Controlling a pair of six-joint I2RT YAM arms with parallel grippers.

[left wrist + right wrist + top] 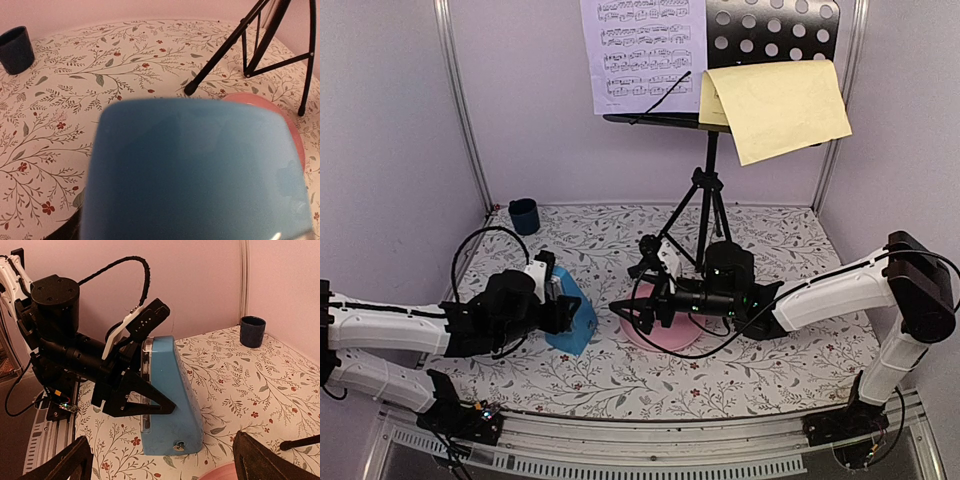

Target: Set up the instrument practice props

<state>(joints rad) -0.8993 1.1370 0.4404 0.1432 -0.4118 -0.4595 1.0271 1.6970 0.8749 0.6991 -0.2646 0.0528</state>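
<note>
Blue metronome (pixel 575 325) stands near rim of pink plate (pixel 668 342).

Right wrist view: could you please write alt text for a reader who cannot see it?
The left gripper straddles an upright blue metronome on a floral table; whether it grips is unclear. A dark blue cup stands far behind, near the wall.

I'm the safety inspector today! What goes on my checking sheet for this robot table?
Surface: white flower-patterned tablecloth, flat.
Job's things: black perforated tripod music stand upright, holding lilac music sheet and tilted yellow sheet; blue wedge-shaped metronome on the cloth.
Clutter: pink round plate; dark blue cup, back left.
Grippers: left gripper straddles the metronome, grip unclear; right gripper open by the plate.
Cables: black cables loop near both grippers.
Surroundings: pale walls, metal posts.
</note>
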